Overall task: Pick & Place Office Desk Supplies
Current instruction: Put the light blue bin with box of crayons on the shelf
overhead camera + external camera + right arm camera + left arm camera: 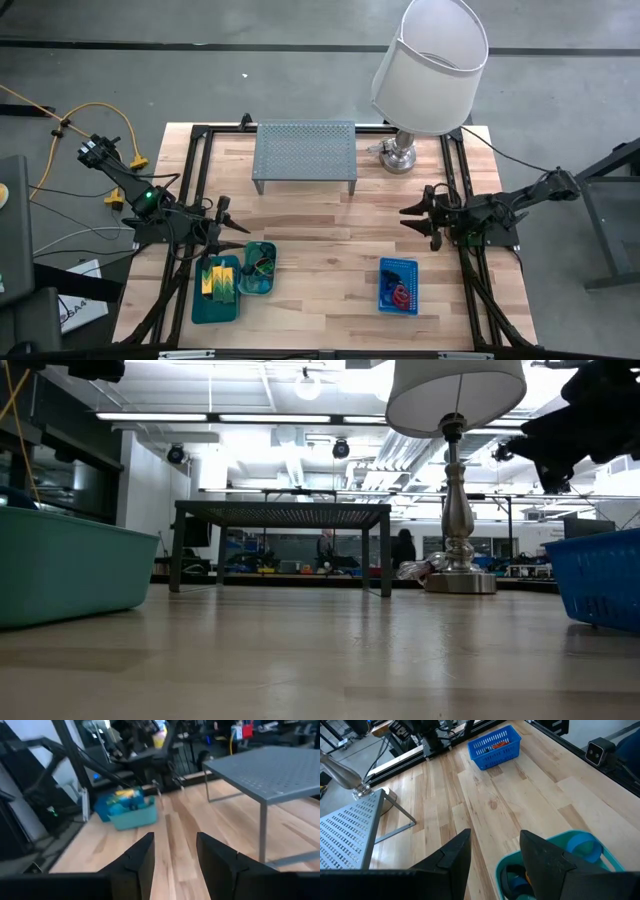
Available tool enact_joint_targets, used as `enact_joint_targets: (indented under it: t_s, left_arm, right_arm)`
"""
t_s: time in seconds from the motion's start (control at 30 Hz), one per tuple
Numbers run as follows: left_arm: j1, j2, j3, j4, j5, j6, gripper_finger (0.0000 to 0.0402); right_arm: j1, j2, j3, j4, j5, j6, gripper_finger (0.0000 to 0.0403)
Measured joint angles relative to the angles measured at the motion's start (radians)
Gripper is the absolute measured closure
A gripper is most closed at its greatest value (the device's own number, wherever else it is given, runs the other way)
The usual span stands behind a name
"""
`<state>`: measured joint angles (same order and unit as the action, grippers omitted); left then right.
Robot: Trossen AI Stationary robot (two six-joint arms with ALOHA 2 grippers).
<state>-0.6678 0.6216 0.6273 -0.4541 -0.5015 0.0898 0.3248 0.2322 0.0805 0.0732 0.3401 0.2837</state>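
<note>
Left gripper (232,232): hovering at left-centre of high view, just above and beside small teal tray (258,267); fingers (451,857) standing apart w/ nothing between them, bare wood showing in the gap. Likely staging over the trays for a pick, since supplies are sitting right below.

Right gripper (412,220): waiting at right-centre of high view, above bare tabletop (320,230), jaws parted and empty, pointing toward frame centre. Probably parked clear so the left arm gets free reach.

Task items, high view:
- Large teal tray (217,283), lower left, touching the small tray on its right; holding yellow-green crayon boxes laid side by side.
- Small teal tray: holding band loops; blue loop (584,847) showing in left wrist view, lying against tray wall. Other colours too small to sort.
- Blue mesh basket (398,284), lower right-centre, well apart from trays; red loop (402,293) lying inside. Appearing to serve as the drop point, w/ open wood between it and the trays giving a clear carry path.
- Crayon boxes: in the large teal tray.

Non-task items: grey riser shelf (305,156) at upper centre and lamp (428,70) at upper right, both standing toward the back, away from the working lane.

Judgement: no item gripped yet; sorting appearing partly done.
</note>
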Motion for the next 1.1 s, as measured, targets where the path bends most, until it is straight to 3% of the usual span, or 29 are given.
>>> enact_joint_targets:
  t_s: [0.37,0.73,1.1]
  left_arm:
    - [0.0,0.0,0.0,0.0,0.0,0.0,0.024]
    - [0.0,0.0,0.0,0.0,0.0,0.0,0.024]
    - [0.0,0.0,0.0,0.0,0.0,0.0,0.024]
  right_arm:
    - [0.0,-0.179,-0.071,0.003,-0.023,0.007,0.0269]
    - [0.0,-0.183,-0.072,-0.017,-0.096,-0.009,0.0269]
    - [-0.001,-0.175,-0.072,-0.061,-0.335,-0.056,0.0269]
